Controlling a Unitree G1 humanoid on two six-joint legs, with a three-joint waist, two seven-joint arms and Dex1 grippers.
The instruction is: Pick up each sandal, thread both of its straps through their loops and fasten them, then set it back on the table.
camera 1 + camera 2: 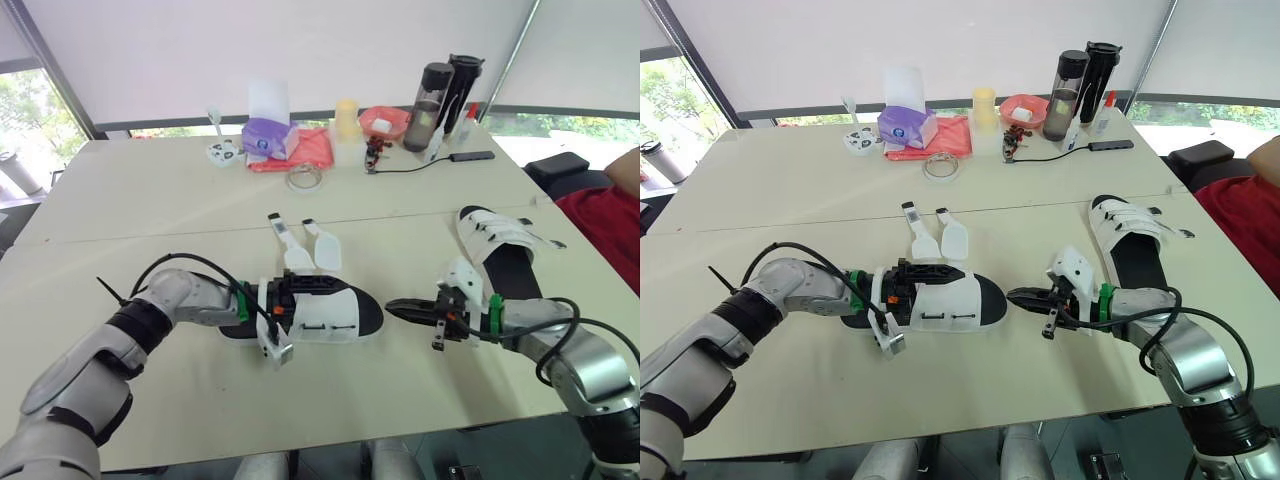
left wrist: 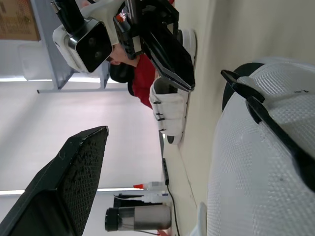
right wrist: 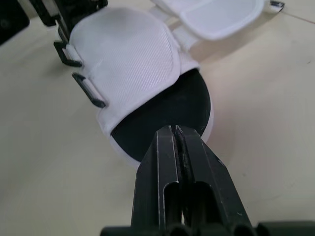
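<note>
On a cream desk (image 1: 150, 200) made of two tops pushed together, under drawn white blinds (image 1: 300, 50) with greenery at the window's edges, a humanoid robot works at a white-and-black sandal (image 1: 335, 312). The sandal lies flat at the near middle of the desk, just this side of the seam. Its two straps (image 1: 300, 250) are unfastened and splayed out toward the far side.

The left pincer (image 1: 305, 285) reaches over the sandal's white upper with its fingers (image 2: 74, 182) spread wide, one of them raised clear above the mesh. The right pincer (image 1: 392, 306) is pressed together, its tips right at the sandal's toe; whether they touch it cannot be told.

A second sandal (image 1: 497, 245) rests on the desk to the right, well apart from the first.

Along the far edge stand two dark bottles (image 1: 433, 92), a red bowl (image 1: 383, 122), a yellow cup (image 1: 346, 118), a purple tissue pack (image 1: 265, 137) on a red cloth (image 1: 310, 148), and a tape roll (image 1: 303, 177). A person in red (image 1: 605, 220) sits at the right edge.
</note>
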